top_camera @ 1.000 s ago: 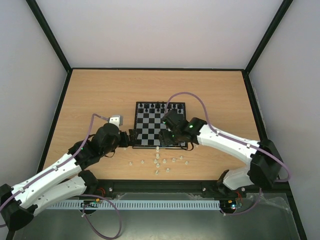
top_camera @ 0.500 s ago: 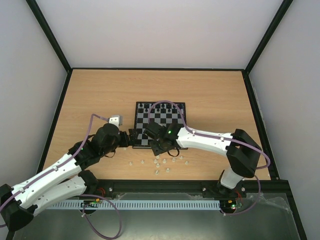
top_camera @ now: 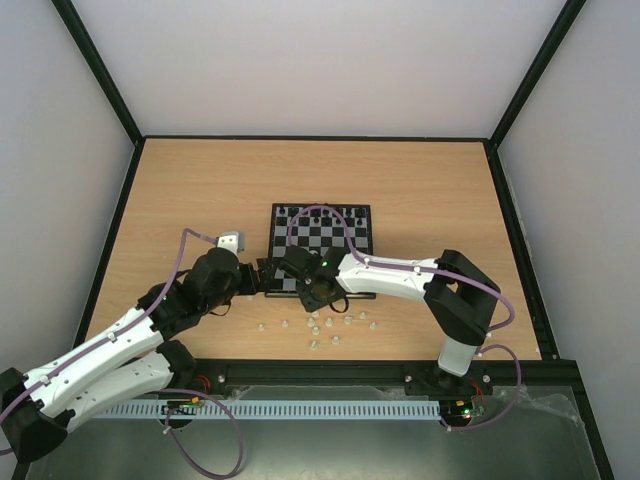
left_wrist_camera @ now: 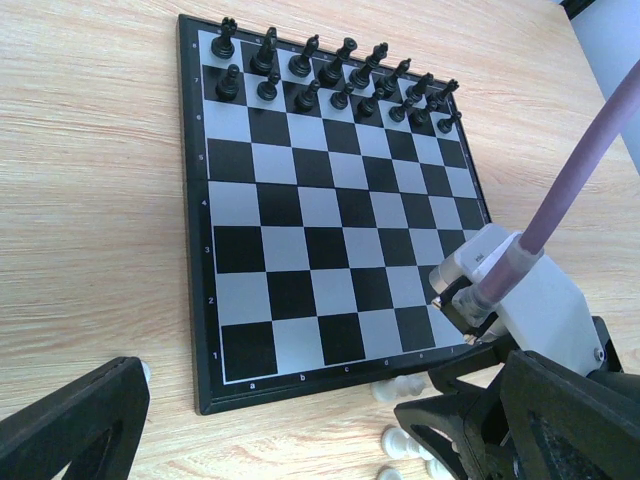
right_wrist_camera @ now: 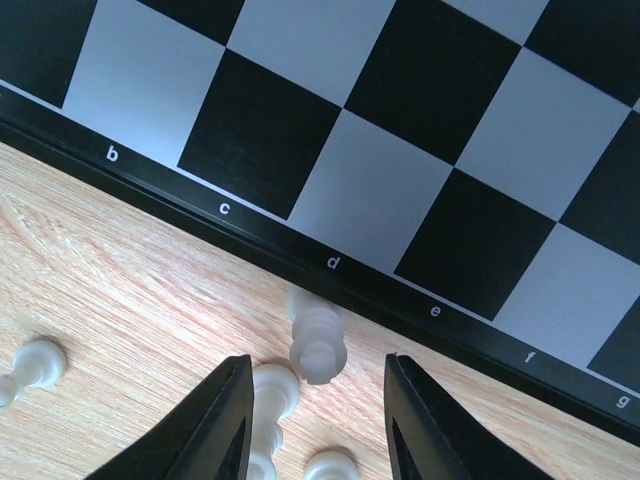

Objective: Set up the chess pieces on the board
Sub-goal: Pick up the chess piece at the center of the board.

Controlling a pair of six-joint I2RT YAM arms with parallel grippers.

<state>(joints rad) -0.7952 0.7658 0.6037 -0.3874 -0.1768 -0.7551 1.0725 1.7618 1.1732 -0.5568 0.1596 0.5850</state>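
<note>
On the wooden table (top_camera: 200,190), a white piece (right_wrist_camera: 314,335) lies just off the near edge of the board (right_wrist_camera: 370,190), its long axis pointing boardward. My right gripper (right_wrist_camera: 315,365) straddles it, jaws half-parted and not touching. My left gripper (top_camera: 262,277) gapes wide, farther off.

Right gripper (top_camera: 313,296) at near edge of the board (top_camera: 352,246), white chess pieces (top_camera: 320,325) loose nearby (black pieces (top_camera: 320,212) on far rows)

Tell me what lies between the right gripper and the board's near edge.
One white chess piece, partly inside the open right gripper and reaching almost to the board's border. The right wrist view shows it.
</note>
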